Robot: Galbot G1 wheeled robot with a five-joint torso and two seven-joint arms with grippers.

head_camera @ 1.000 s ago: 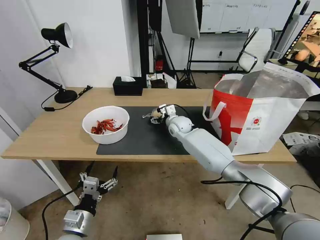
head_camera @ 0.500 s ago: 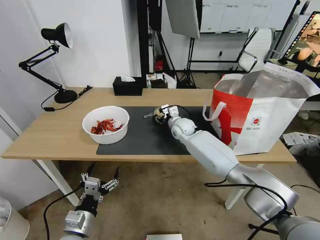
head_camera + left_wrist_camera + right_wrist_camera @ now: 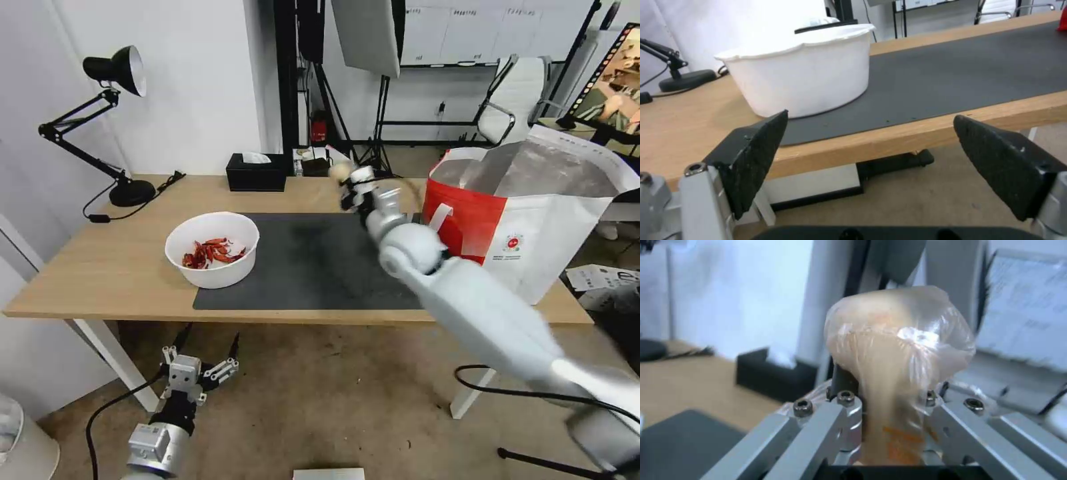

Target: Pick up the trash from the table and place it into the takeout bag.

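Observation:
My right gripper is raised above the back of the table, shut on a small clear bag with a yellowish lump; the bag shows at its tip, left of the takeout bag. That white-and-red bag stands open on the table's right end, foil lining showing. A white bowl of red chili shells sits at the left edge of the dark grey mat. My left gripper hangs open below the table's front edge, with the bowl ahead of it.
A black desk lamp stands at the table's back left and a black tissue box at the back middle. Light stands and an office chair fill the room behind.
My right gripper has lifted the small clear bag off the mat and swung it up and to the right, toward the takeout bag. The left arm has stayed put.

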